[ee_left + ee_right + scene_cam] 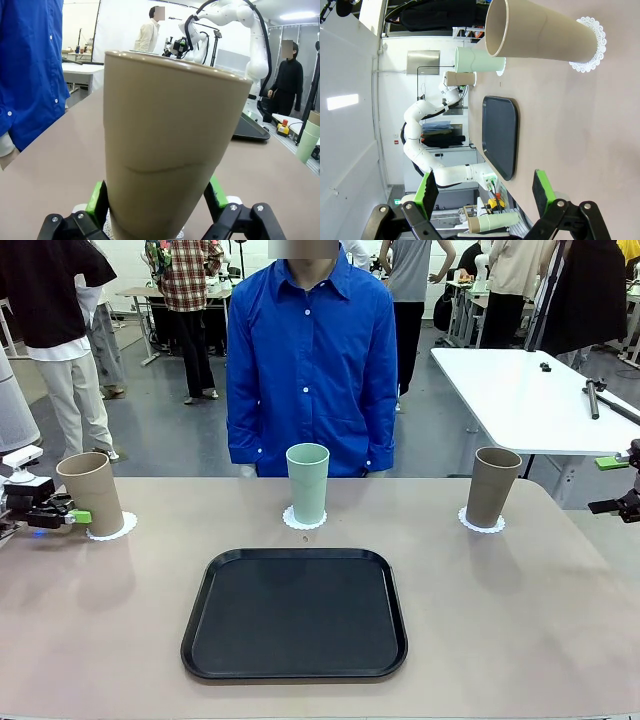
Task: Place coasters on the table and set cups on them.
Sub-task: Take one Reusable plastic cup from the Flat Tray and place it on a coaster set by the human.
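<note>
Three cups stand upright on white lacy coasters along the far side of the tan table point(500, 620). The left tan cup point(90, 493) rests on its coaster point(112, 529), the mint cup point(307, 483) on the middle coaster point(304, 519), the right tan cup point(494, 487) on another coaster point(481, 522). My left gripper point(70, 512) is open, its green pads point(95, 200) straddling the base of the left cup point(170, 140). My right gripper point(612, 484) hangs open and empty at the right edge, well away from the right cup point(540, 35).
A black rounded-square tray point(295, 553) lies empty in the middle near my side. A person in a blue shirt point(310, 360) stands behind the mint cup, hands behind the table edge. A white table point(530, 390) stands at the back right.
</note>
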Action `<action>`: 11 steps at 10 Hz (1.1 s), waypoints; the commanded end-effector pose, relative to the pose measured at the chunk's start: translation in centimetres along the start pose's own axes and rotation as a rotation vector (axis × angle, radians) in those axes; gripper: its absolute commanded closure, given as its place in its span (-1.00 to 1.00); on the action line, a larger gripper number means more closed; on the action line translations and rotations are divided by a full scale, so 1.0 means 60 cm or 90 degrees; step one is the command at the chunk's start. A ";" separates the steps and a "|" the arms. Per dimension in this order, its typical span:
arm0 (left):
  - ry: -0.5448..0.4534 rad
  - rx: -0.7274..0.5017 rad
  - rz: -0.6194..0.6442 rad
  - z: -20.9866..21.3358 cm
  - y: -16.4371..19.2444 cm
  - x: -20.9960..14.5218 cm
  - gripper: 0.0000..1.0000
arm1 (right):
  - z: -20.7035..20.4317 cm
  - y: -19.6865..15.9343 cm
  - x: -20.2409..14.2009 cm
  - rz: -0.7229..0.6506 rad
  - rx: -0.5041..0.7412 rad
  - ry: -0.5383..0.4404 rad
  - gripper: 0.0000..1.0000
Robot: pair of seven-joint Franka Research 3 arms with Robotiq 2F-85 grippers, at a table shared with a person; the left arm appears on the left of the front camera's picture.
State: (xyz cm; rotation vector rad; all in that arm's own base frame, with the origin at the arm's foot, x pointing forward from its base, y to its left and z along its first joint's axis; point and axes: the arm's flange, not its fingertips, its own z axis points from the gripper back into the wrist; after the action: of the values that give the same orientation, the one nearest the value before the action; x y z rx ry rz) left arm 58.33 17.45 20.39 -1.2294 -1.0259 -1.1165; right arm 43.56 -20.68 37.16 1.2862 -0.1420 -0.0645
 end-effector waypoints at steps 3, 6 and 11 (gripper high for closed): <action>0.001 -0.016 0.007 0.012 0.003 0.005 -1.00 | 0.000 0.001 -0.001 0.000 0.001 0.001 -1.00; 0.012 -0.019 -0.001 0.003 0.008 0.004 -1.00 | 0.000 0.001 -0.001 0.000 0.001 0.001 -1.00; 0.022 -0.006 -0.026 0.013 0.012 0.002 -1.00 | 0.000 0.001 -0.001 0.000 0.001 0.001 -1.00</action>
State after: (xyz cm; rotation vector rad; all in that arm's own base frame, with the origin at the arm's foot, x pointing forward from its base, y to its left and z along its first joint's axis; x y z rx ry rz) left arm 58.84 17.67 20.61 -1.2124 -1.0354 -1.1346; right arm 43.56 -20.68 37.16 1.2862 -0.1420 -0.0645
